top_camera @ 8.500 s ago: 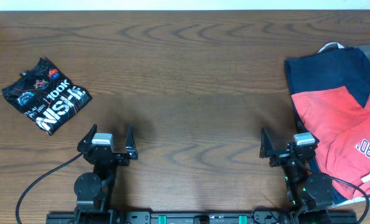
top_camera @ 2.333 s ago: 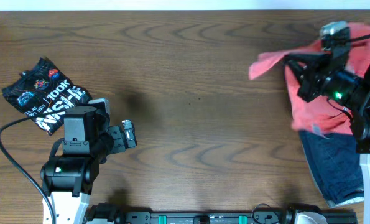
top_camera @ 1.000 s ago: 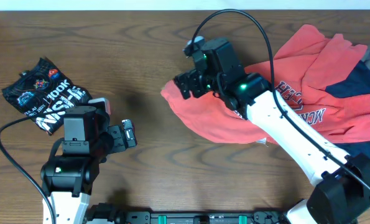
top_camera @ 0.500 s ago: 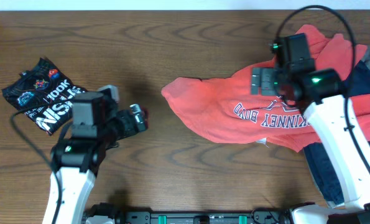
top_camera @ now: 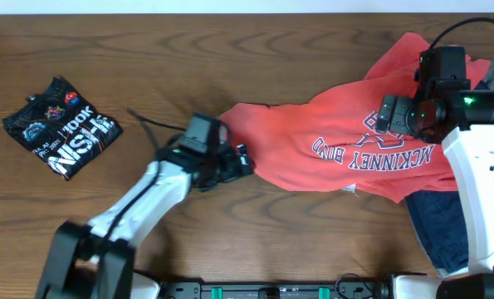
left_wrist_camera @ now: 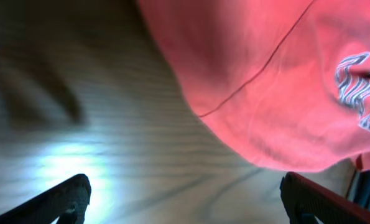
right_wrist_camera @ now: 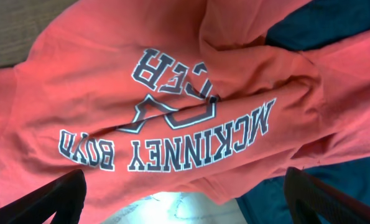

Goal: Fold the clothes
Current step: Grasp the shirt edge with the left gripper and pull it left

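The coral-red T-shirt [top_camera: 313, 145] lies crumpled across the right half of the table, its white-and-navy lettering [top_camera: 371, 154] upside down. My left gripper [top_camera: 242, 161] is open and empty at the shirt's left edge; in the left wrist view the shirt [left_wrist_camera: 265, 74] lies just ahead of the open fingers [left_wrist_camera: 185, 205]. My right gripper [top_camera: 388, 116] is open and empty over the shirt's chest; the right wrist view shows the lettering [right_wrist_camera: 172, 130] under its fingers [right_wrist_camera: 188, 205]. The navy garment [top_camera: 446, 228] lies partly under the shirt at the right. The black printed tee [top_camera: 60, 129] lies folded at the far left.
Bare wood table [top_camera: 230, 58] between the black tee and the red shirt. Navy cloth also shows in the right wrist view [right_wrist_camera: 340, 18]. A cable from the left arm trails over the table [top_camera: 147, 120].
My left arm has reached right to the shirt's left edge. My right arm has shifted right over the shirt's chest. The shirt has been spread out to the left.
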Controlling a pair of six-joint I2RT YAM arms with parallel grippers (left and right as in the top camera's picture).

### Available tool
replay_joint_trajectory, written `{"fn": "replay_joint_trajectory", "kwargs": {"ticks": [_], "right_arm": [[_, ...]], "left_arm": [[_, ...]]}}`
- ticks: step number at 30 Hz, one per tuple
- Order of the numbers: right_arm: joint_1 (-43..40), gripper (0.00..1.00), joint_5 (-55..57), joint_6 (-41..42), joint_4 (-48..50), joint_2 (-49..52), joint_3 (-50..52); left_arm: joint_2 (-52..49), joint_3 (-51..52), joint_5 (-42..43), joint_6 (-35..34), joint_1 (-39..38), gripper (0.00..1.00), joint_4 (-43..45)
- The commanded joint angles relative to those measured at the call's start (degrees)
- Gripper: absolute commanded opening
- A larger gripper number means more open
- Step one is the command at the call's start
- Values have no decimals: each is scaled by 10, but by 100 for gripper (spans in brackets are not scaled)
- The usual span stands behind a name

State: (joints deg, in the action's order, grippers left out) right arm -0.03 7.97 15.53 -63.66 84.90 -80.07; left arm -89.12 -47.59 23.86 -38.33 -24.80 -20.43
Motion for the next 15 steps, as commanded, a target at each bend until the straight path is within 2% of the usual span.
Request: {"fn": "replay_joint_trajectory", "kwargs": {"ticks": [1, 9, 10, 13, 15], "right_arm": [[-6, 99, -7, 7, -4, -5, -6], [-6, 99, -9, 7, -15, -5, -6], [-6, 99, -9, 7, -16, -5, -6], [-6, 99, -9, 7, -20, -5, -6], [-6, 99, -9, 7, -23, -5, -6]], "left_arm": [[-49, -3, 4, -78, -42, 98, 42], [-138, -3, 1, -162, -127, 99, 228], [-145, -3, -4, -162, -134, 97, 248], [-153, -3, -31, -162, -145, 60, 281], [-152, -3, -40, -156, -143, 26, 289]]}}
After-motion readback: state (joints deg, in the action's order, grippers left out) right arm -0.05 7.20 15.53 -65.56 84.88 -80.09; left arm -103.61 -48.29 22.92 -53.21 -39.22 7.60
